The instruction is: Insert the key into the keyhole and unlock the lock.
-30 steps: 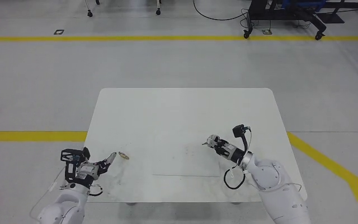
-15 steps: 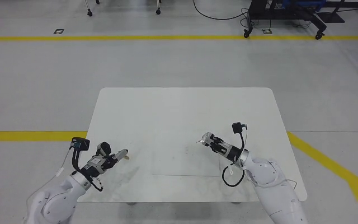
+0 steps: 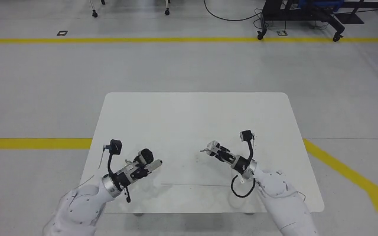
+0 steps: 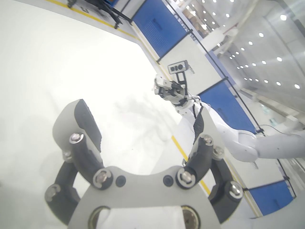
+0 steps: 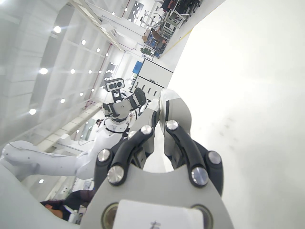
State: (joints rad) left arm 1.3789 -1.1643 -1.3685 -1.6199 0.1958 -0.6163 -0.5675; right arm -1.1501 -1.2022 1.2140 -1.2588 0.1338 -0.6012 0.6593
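Where the key is: though it is too small to name for sure, one thin pale sliver [image 3: 204, 150] sticks out past the fingertips of the right gripper [image 3: 209, 147], over the near middle of the bench [image 3: 195, 112].
Sliver to right gripper: touching, right at its tip, pointing toward the left arm.
Sliver to left gripper: well apart, with bare bench top between them.
Grippers, count: two.
Right gripper: its two fingers [image 5: 175, 110] are drawn close together, with only a narrow slit between them in the right wrist view; whether they pinch the sliver cannot be told from there.
Left gripper [image 4: 140, 111]: spread wide, dark pads [image 4: 85, 117] facing each other, nothing between them; it hangs over the near left part of the bench, tips pointing toward the right gripper.
Bench, count: one, white with rounded corners.
Floor: pale, with yellow lines [image 3: 177, 40] painted across it.
Far side: one dark wheeled frame [image 3: 307, 15] stands on the floor, well beyond the bench.
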